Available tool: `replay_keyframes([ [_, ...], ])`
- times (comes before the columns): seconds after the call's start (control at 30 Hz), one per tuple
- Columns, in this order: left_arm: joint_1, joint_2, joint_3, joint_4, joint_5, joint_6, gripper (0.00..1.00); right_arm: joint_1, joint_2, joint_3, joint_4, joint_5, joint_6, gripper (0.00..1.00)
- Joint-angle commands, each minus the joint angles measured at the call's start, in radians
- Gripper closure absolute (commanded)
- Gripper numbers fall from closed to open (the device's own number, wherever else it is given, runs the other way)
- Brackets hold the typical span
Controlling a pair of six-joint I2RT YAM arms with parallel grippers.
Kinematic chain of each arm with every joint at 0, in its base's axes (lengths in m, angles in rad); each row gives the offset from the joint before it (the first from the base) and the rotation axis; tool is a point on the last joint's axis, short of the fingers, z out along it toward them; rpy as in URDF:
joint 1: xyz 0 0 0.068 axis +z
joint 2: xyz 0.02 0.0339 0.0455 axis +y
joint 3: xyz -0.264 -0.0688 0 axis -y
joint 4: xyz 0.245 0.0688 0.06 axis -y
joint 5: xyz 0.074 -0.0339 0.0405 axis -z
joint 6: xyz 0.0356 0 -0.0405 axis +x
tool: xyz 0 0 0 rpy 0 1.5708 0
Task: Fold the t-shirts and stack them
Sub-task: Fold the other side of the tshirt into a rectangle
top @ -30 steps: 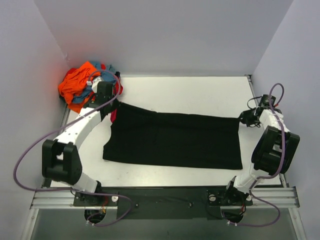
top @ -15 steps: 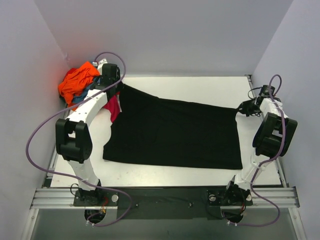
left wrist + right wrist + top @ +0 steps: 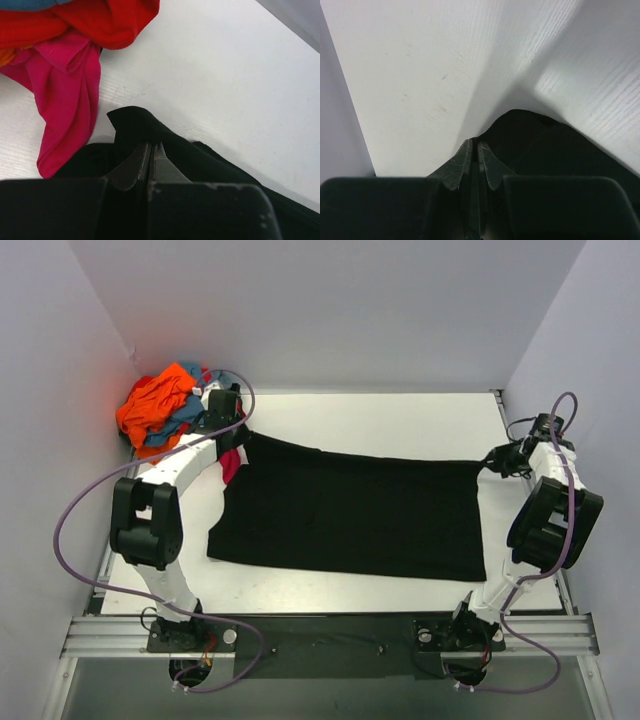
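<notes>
Top external view gives you a black t-shirt [image 3: 345, 515] spread flat as a wide, matte, faintly rippled rectangle across the middle of the white table [image 3: 400, 420]. Your left gripper [image 3: 240, 432] has its jaws clenched on the soft far-left corner, and your right gripper [image 3: 488, 464] on the far-right corner. A crumpled pile of shirts [image 3: 160, 410], orange, blue and pink, sits at the far left.

Black t-shirt [image 3: 350, 518] spread flat on table [image 3: 400, 420], crumpled orange, blue, pink shirt pile [image 3: 162, 408] at far-left corner
</notes>
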Motion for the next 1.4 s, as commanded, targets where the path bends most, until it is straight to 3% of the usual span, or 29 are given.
replay_keyframes([
  [0.0,0.001,-0.096,0.007,0.059,-0.001,0.024,1.0,-0.017,-0.065,-0.004,-0.046,-0.001,-0.024,1.0],
  [0.23,-0.022,-0.172,-0.039,0.015,-0.032,0.046,1.0,-0.017,-0.106,-0.084,-0.051,-0.003,-0.033,1.0],
  [0.87,-0.084,-0.516,-0.455,0.012,-0.092,0.033,1.0,-0.069,-0.364,-0.388,-0.055,0.051,-0.061,1.0],
  [1.37,-0.13,-0.625,-0.616,-0.046,-0.152,0.023,1.0,-0.1,-0.433,-0.535,-0.06,0.083,-0.121,1.0],
])
